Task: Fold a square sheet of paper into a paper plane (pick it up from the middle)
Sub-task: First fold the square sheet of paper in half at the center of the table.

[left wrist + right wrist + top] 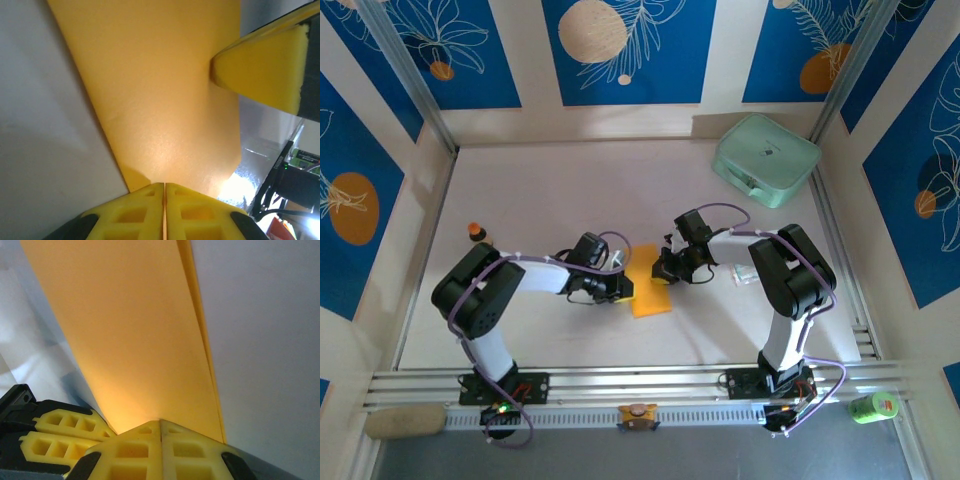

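folded square sheet of paper (650, 296) at mid-worktop (570, 200), long axis running near to far, flanked by 2 claws, the right pressed together, the left slightly open: left claw (623, 289) touching its left edge, right claw (663, 273) its right, equally near.

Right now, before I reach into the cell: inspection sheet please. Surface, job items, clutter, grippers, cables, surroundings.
Surface: white table, no spills seen.
Job's things: square sheet of paper, orange-yellow, folded with a layered edge, at centre between the arms; not yet a plane.
Clutter: mint-green case at the far right; orange-capped bottle at the left edge; small clear item by the right arm, too small to identify.
Grippers: left gripper, jaws slightly open, and right gripper, jaws shut, on the sheet from opposite sides.
Cables: purple cables loop along both arms, off the paper.
Surroundings: blue patterned panels; green object and beige pad beyond the front rail.
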You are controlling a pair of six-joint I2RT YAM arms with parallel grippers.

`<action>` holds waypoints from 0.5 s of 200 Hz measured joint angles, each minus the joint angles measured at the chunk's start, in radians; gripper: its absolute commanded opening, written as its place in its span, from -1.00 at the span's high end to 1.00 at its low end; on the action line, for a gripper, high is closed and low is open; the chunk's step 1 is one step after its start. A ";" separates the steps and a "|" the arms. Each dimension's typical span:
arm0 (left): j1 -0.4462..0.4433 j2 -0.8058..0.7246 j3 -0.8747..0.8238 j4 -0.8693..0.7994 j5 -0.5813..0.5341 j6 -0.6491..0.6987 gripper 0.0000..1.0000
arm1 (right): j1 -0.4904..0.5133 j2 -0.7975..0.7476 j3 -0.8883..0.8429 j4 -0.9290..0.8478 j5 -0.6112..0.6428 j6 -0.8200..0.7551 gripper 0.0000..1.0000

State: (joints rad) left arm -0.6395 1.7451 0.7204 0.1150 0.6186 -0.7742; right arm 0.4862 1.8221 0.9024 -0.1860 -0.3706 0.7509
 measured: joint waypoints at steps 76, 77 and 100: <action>-0.055 -0.051 0.090 -0.134 -0.023 0.024 0.78 | 0.000 0.000 0.002 -0.005 0.001 0.000 1.00; -0.057 -0.050 0.092 -0.134 -0.023 0.024 0.78 | 0.000 0.000 0.002 -0.005 0.001 0.000 1.00; -0.079 -0.024 0.096 -0.138 -0.021 0.024 0.78 | 0.000 0.000 0.002 -0.005 0.001 0.000 1.00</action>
State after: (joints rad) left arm -0.7189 1.7214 0.8165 -0.0227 0.5980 -0.7506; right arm 0.4862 1.8221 0.9039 -0.1913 -0.3695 0.7509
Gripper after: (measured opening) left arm 0.109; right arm 0.053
